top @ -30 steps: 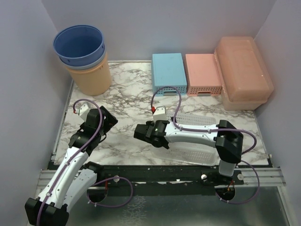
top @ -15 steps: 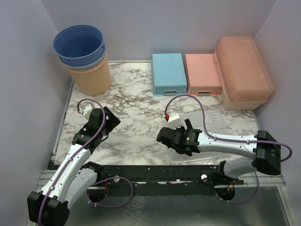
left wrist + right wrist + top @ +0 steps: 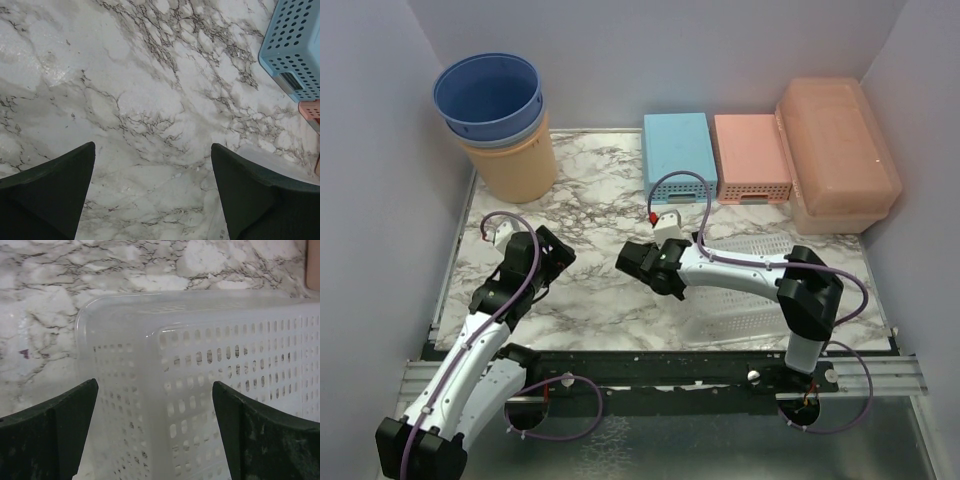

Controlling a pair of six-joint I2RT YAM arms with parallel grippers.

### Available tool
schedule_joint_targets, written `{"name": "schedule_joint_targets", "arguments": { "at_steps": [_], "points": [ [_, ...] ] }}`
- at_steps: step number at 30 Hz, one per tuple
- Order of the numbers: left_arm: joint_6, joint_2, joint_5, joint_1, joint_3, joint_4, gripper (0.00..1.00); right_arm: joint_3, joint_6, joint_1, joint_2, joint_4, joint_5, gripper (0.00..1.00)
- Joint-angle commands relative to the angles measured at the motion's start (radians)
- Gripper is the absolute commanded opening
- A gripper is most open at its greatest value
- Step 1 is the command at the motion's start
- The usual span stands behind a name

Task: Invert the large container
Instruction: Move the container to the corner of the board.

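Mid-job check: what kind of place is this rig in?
Probably a staged robot test cell: a marble-patterned table boxed in by plain walls, with a blue basket, a pink basket, stacked buckets and the large container lined along the back.

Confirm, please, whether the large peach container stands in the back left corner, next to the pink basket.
Not quite: the top external view shows the large peach container in the back right corner, not the left. It is indeed next to the pink basket.
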Motion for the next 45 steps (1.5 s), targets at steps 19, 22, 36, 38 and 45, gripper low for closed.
{"name": "schedule_joint_targets", "arguments": {
  "at_steps": [19,22,36,38,45],
  "points": [
    [-0.005,-0.017,-0.005,0.007,0.004,-0.018,0.99,-0.196,-0.226,-0.228,-0.248,0.211,-0.207,1.00],
    [-0.005,-0.006,-0.003,0.007,0.003,-0.008,0.99,-0.183,-0.255,-0.207,-0.322,0.210,-0.265,1.00],
    [0.003,0.009,0.000,0.008,-0.008,0.007,0.99,-0.224,0.202,-0.106,-0.263,-0.246,-0.149,1.00],
    [0.003,0.013,0.003,0.008,-0.011,0.011,0.99,-0.247,0.246,-0.107,-0.276,-0.291,-0.116,1.00],
    [0.002,0.013,0.013,0.008,-0.015,0.016,0.99,-0.322,0.224,-0.117,-0.336,-0.308,-0.060,1.00]
  ]
}}
